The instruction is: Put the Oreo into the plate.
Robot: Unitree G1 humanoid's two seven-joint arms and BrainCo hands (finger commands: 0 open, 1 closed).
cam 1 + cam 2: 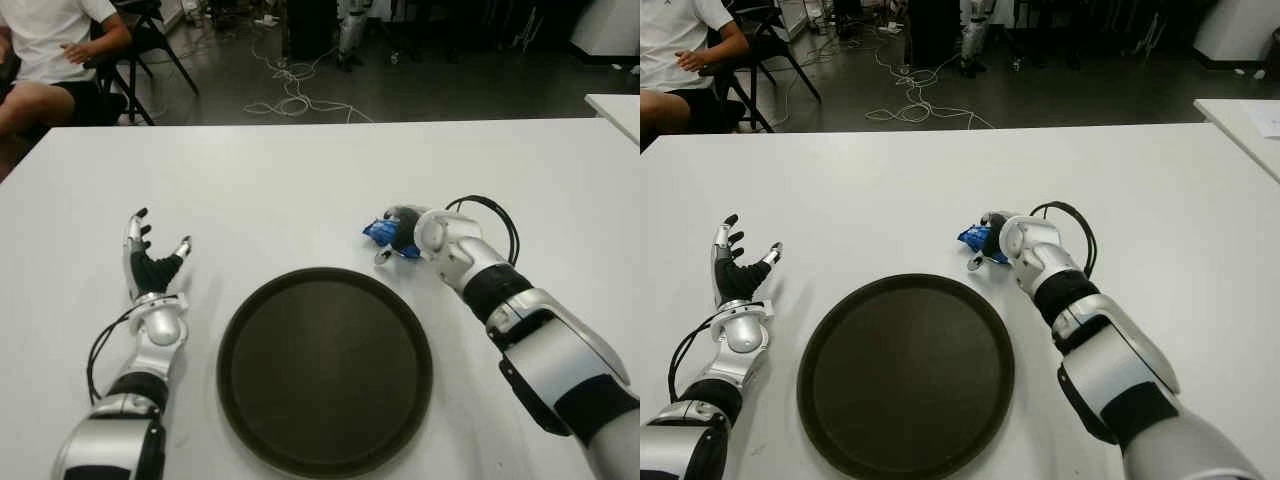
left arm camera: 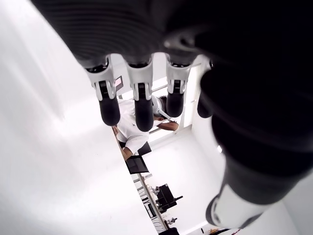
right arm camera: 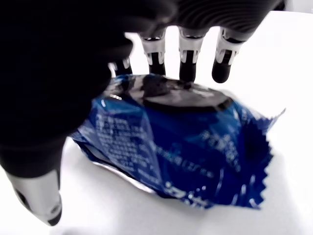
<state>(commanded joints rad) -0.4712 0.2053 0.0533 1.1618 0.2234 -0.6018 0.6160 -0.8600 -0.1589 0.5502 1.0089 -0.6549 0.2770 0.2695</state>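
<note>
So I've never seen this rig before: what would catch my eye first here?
Probably the right hand, beyond the plate's far right edge, with its fingers closing over the blue Oreo packet on the white table. Next, the big dark round plate sits empty at the near centre. The left hand shows left of the plate, fingers spread and holding nothing.

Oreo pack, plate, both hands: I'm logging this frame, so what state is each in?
Oreo pack: blue wrapper sealed, lying on the white table, outside the plate.
Plate: dark, round, nothing in it.
Right robot hand: fingers curled around the Oreo pack, just beyond the plate's far right rim.
Left robot hand: open, fingers spread, holding nothing, left of the plate.
</note>
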